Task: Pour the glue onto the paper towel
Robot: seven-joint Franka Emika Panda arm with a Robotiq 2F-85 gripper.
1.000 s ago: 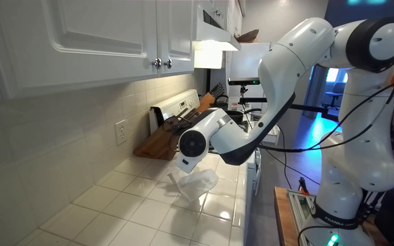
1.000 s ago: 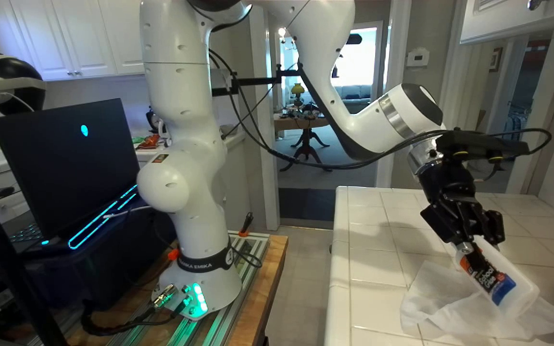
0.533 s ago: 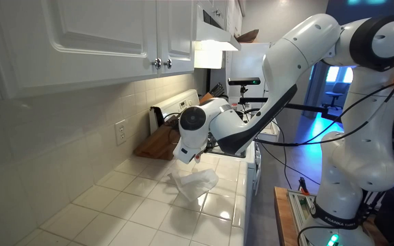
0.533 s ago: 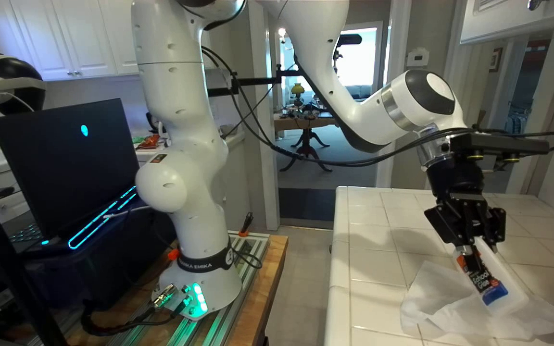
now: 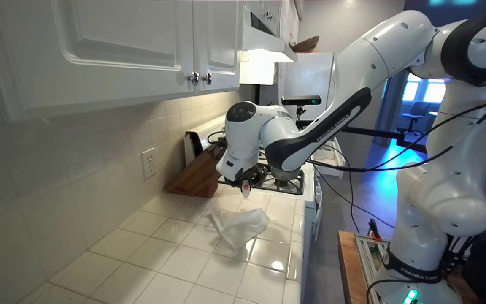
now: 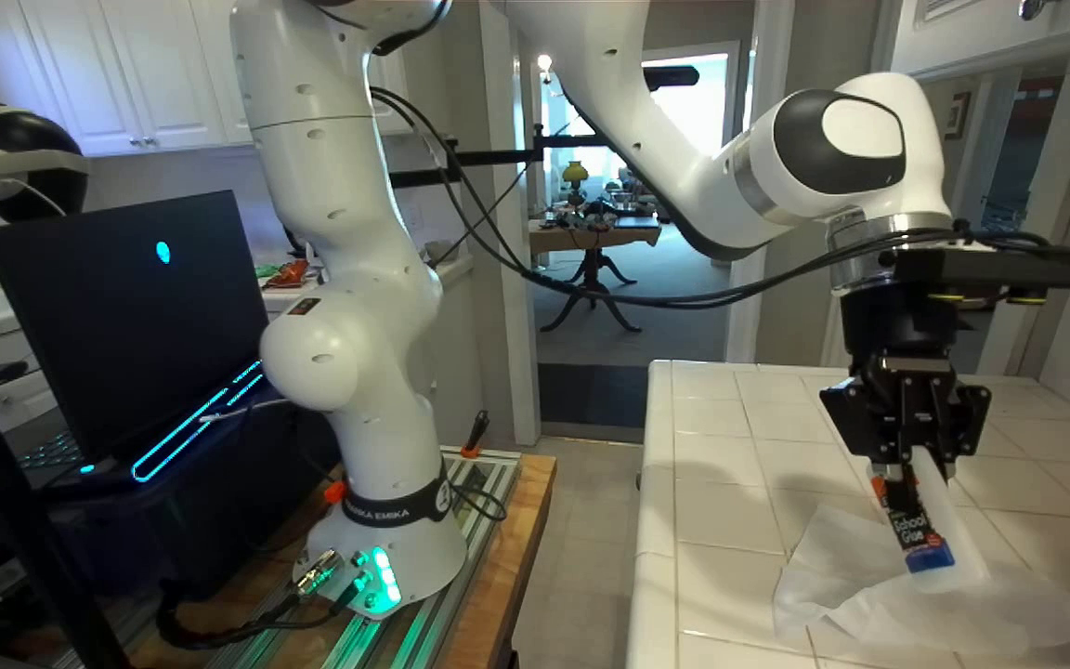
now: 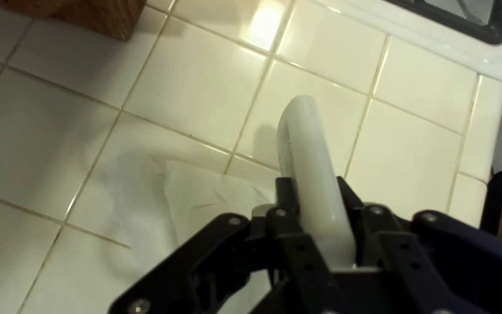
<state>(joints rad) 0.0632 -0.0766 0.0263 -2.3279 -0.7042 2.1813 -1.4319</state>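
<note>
The glue is a whitish bottle with an orange, black and blue label (image 6: 916, 525). My gripper (image 6: 923, 478) points down and is shut on the glue's sides. In an exterior view the bottle (image 5: 246, 191) shows end-on with a small orange-red spot, above the counter and beyond the towel. In the wrist view the gripper (image 7: 316, 189) grips the bottle (image 7: 312, 152), its rounded end pointing away; the top is hidden. The paper towel (image 6: 832, 571) lies rumpled on the tiles, seen also in an exterior view (image 5: 243, 228) and left of the bottle in the wrist view (image 7: 207, 196).
A wooden knife block (image 5: 194, 175) stands against the tiled wall. The stove with its black grate (image 5: 285, 183) adjoins the counter. Cabinets (image 5: 133, 50) hang above. The counter's front edge (image 6: 658, 520) faces the robot base. A laptop (image 6: 126, 325) stands beside the base.
The wrist has swung from tilted to nearly vertical. The bottle has turned with it and its lower end has swung left in an exterior view; its orange spot now shows. The towel has not moved.
</note>
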